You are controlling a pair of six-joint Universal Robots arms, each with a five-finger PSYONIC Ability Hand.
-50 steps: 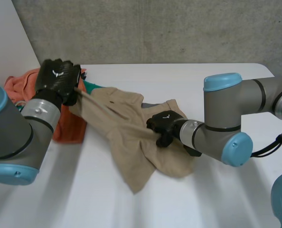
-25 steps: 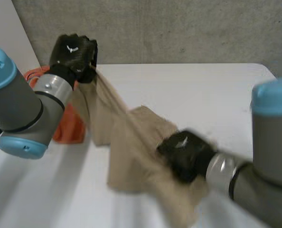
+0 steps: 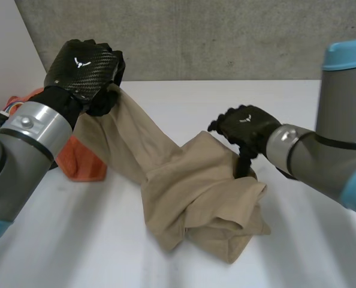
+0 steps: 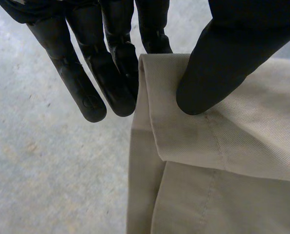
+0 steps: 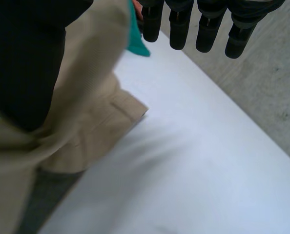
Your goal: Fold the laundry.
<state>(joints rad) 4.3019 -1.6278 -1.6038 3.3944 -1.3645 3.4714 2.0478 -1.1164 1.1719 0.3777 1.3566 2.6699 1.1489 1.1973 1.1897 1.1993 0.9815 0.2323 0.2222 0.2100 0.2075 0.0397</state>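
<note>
A tan garment lies bunched on the middle of the white table, with one end pulled up toward the back left. My left hand is raised there. In its wrist view the thumb pinches the garment's hemmed edge against the fingers. My right hand hovers over the garment's right side. In the right wrist view its fingers are straight and spread away from the thumb, and the tan cloth lies loose beside the thumb.
An orange cloth lies at the table's left edge under my left forearm. A teal cloth shows past the tan garment, with a dark grey piece beneath it. A concrete wall stands behind the table.
My left hand has risen, lifting its end of the tan garment. My right hand has swung round the garment's right side and opened, letting go of the cloth.
</note>
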